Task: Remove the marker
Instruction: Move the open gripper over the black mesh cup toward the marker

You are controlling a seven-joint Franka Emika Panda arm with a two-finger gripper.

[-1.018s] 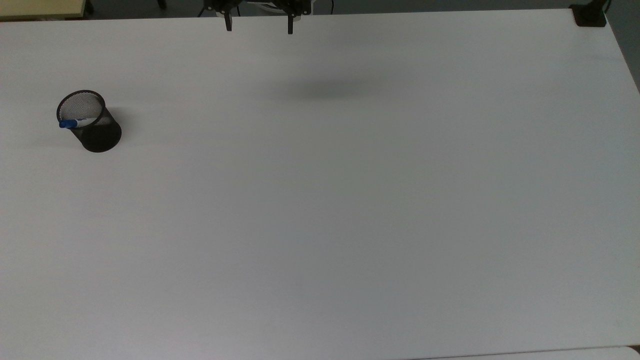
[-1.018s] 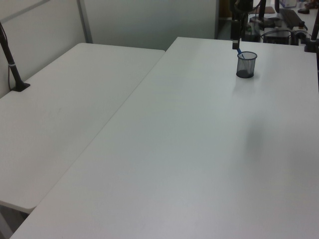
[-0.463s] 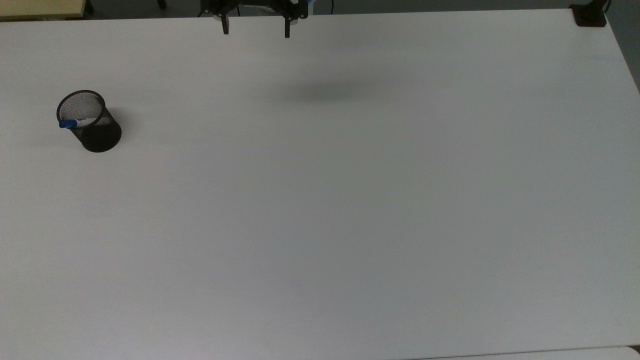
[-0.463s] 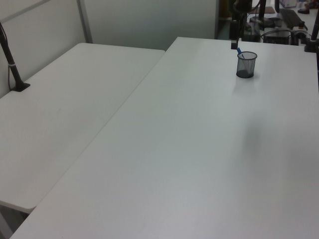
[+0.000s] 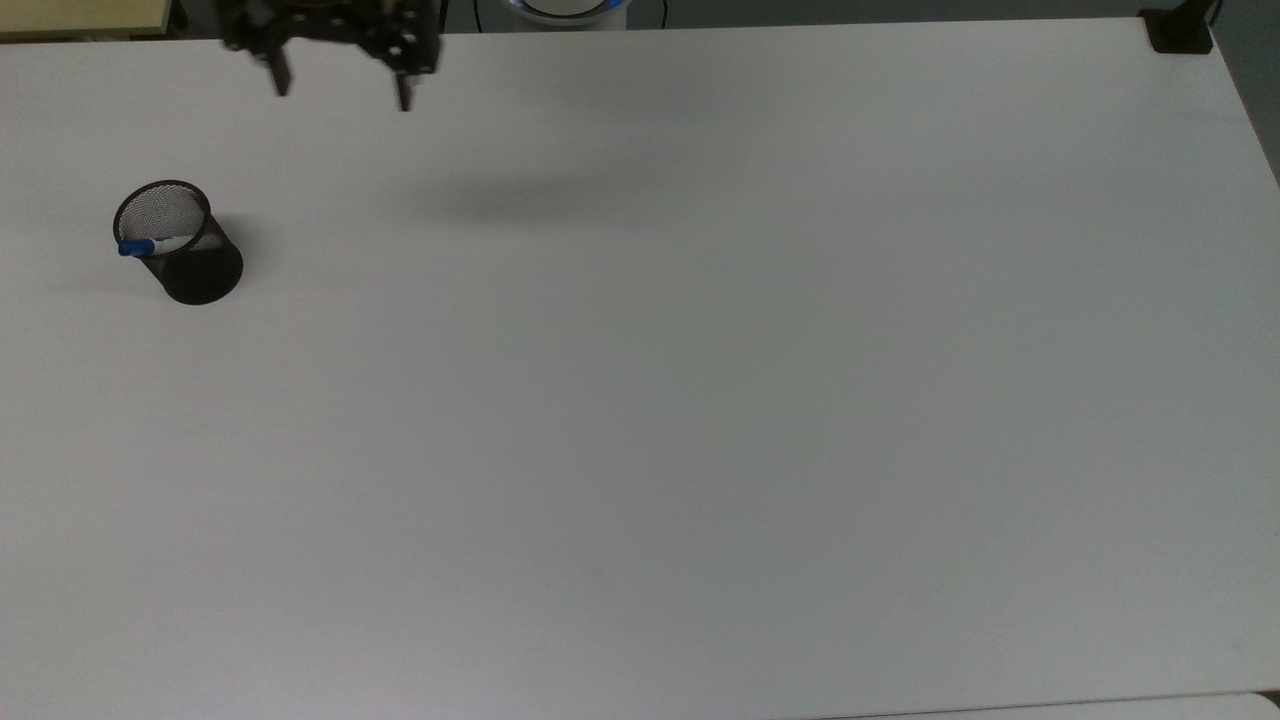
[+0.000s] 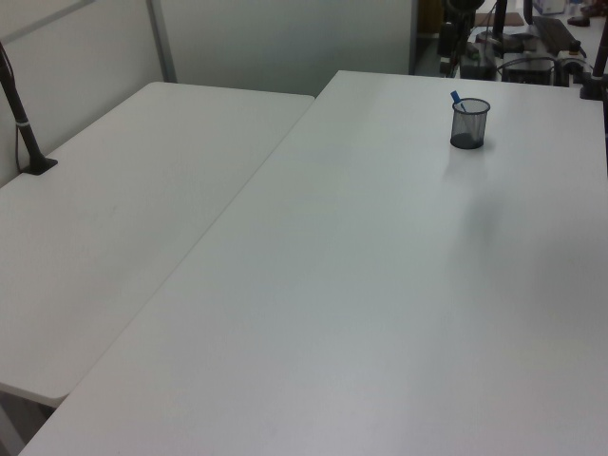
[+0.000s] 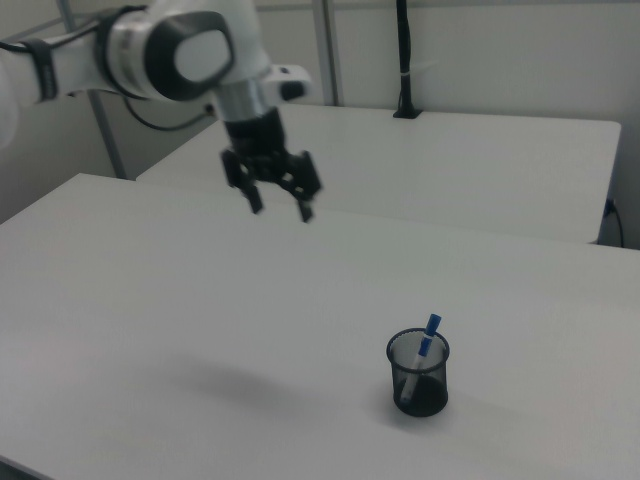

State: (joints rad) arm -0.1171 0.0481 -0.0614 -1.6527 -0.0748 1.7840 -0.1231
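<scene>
Marker (image 7: 424, 352) stands tilted inside black mesh cup (image 7: 419, 374)

White arm (image 7: 150, 50), grey joint caps, black claw (image 7: 281, 207).

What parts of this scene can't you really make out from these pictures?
- The marker: its lower barrel sits behind the dark mesh of the cup in the right view; any label print is too small to read.
- The end effector: the top view's upper edge cuts off everything above its open fingers.
- The arm's base: cut off by the right view's left edge.
</scene>
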